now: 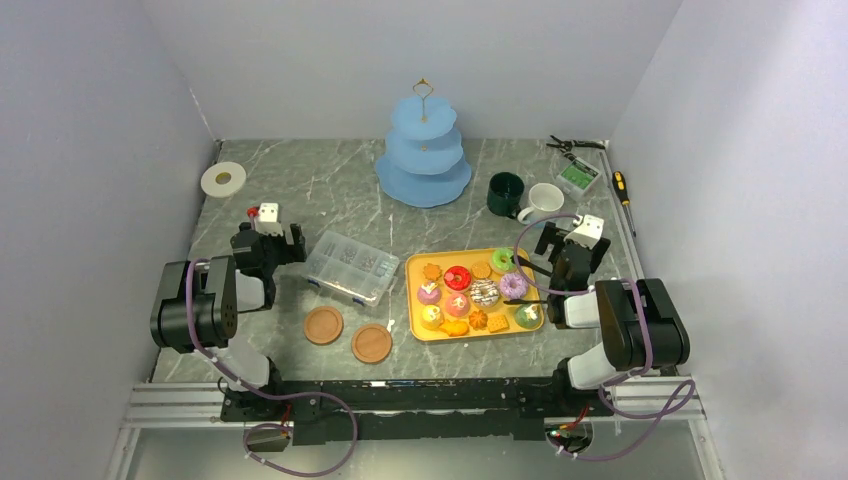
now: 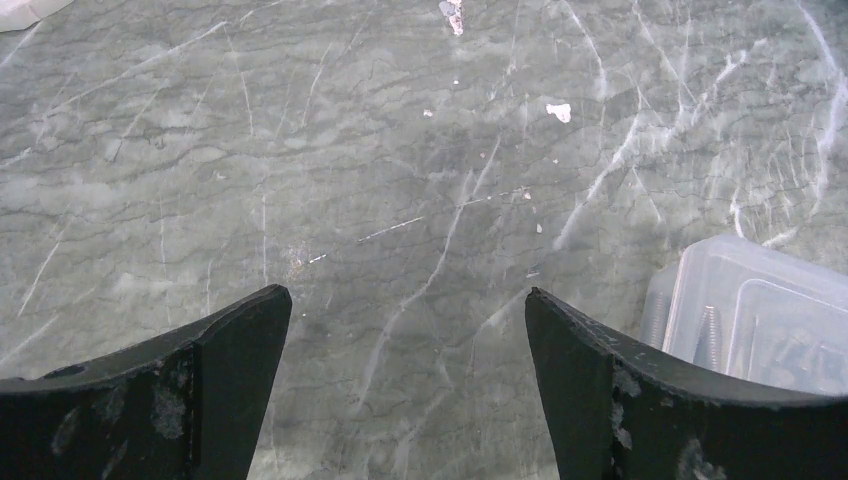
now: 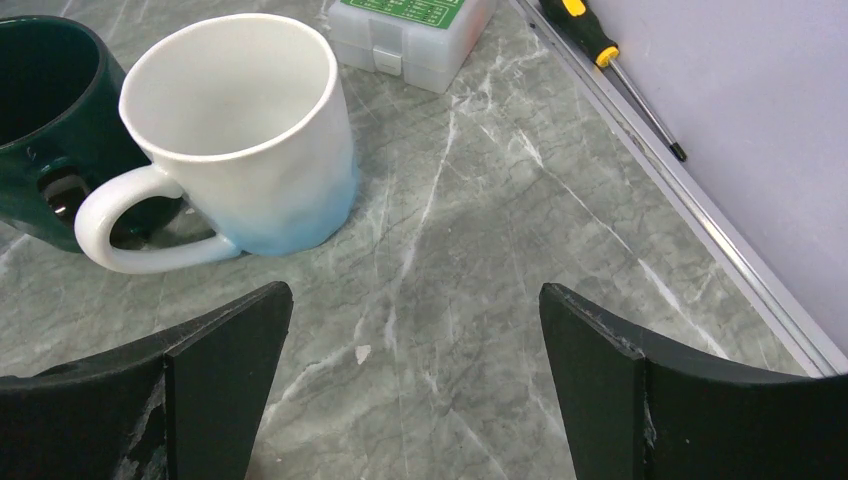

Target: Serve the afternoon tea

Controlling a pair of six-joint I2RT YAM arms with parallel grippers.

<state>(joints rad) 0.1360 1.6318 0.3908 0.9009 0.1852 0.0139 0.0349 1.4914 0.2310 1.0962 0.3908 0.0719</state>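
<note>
While the left tool (image 2: 408, 295) and the right tool (image 3: 415, 290) both stand wide open and hold nothing, the toy treats (image 1: 457, 277) lie on a yellow tray (image 1: 414, 305) at the front of the desk (image 1: 300, 190). The blue stand (image 1: 424, 150) is at the back. The treats look small, light and hard, so I think a soft pinch across the sides of one works best; the round ones may slip. The white mug (image 3: 245, 130) and the dark-green mug (image 3: 40, 120) look heavy, smooth and easy to break, so the handle or the rim seems the place to hold. Only the top view shows the treats and the stand. The right wrist view shows the mugs up close, with the white handle turned toward the tool. The left wrist view shows just grey desk and a corner of the clear box (image 2: 760, 310)
</note>
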